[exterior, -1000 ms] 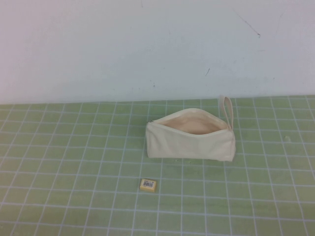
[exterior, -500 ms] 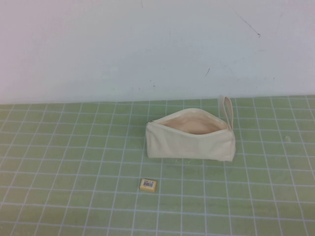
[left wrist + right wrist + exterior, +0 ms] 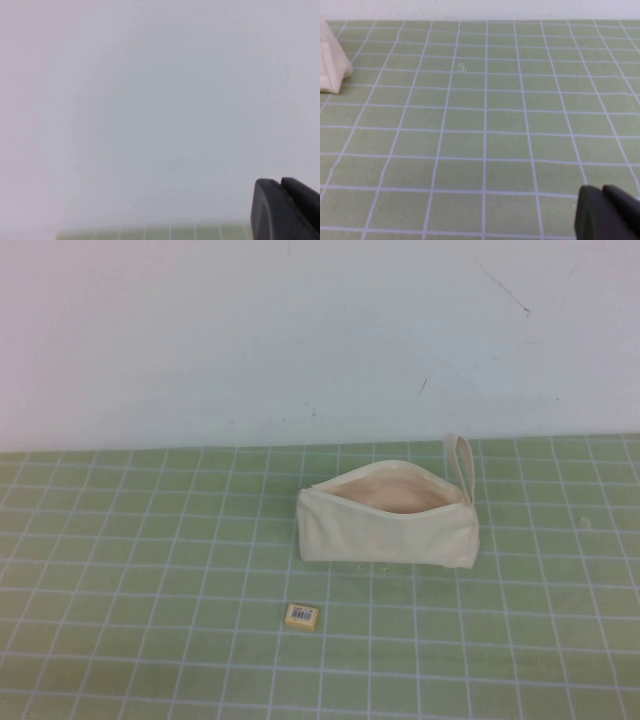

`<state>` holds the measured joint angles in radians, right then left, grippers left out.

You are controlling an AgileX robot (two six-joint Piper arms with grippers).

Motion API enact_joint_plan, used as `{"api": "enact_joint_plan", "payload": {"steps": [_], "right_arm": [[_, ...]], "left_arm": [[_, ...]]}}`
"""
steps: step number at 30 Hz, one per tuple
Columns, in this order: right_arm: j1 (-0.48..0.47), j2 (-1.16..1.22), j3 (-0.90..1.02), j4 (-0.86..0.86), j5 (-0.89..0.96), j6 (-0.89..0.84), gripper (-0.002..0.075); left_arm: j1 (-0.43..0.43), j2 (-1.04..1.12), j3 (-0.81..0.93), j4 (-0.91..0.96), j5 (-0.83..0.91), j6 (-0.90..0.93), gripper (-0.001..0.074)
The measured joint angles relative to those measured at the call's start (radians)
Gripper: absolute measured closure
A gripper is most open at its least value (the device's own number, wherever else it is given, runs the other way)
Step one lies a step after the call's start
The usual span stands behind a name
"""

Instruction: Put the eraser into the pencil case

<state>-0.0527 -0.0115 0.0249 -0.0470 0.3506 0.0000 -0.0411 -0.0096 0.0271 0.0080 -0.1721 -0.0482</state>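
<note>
From above, a green mat with white squares meets a white wall, the open pencil case sits mid-table, the eraser with its barcode label lies nearer and left, while each wrist view shows only a black piece of the left gripper and the right gripper.

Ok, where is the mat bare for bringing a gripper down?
Bare mat spreads left of the pencil case and eraser, and right of the case. Tightest is the strip between them. Left gripper and right gripper each show only a dark edge.
</note>
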Motion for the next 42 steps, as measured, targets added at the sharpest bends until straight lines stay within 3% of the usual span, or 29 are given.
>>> {"api": "enact_joint_plan", "payload": {"steps": [5, 10, 15, 19, 31, 35, 42], "right_arm": [[0.0, 0.0, 0.0, 0.0, 0.0, 0.0, 0.0726], [0.0, 0.0, 0.0, 0.0, 0.0, 0.0, 0.0726], [0.0, 0.0, 0.0, 0.0, 0.0, 0.0, 0.0726], [0.0, 0.0, 0.0, 0.0, 0.0, 0.0, 0.0726], [0.0, 0.0, 0.0, 0.0, 0.0, 0.0, 0.0726], [0.0, 0.0, 0.0, 0.0, 0.0, 0.0, 0.0726], [0.0, 0.0, 0.0, 0.0, 0.0, 0.0, 0.0727]], "left_arm": [[0.0, 0.0, 0.0, -0.002, -0.212, 0.0, 0.0736], [0.0, 0.0, -0.002, -0.076, -0.278, 0.003, 0.0736], [0.0, 0.049, -0.202, -0.151, 0.076, 0.003, 0.0736], [0.0, 0.273, -0.47, -0.157, 0.422, 0.034, 0.0736], [-0.013, 0.947, -0.804, -0.423, 0.867, 0.285, 0.0736], [-0.097, 1.148, -0.907, -0.4, 0.914, 0.282, 0.0736], [-0.402, 1.422, -1.054, -0.091, 0.916, 0.02, 0.0736]]}}
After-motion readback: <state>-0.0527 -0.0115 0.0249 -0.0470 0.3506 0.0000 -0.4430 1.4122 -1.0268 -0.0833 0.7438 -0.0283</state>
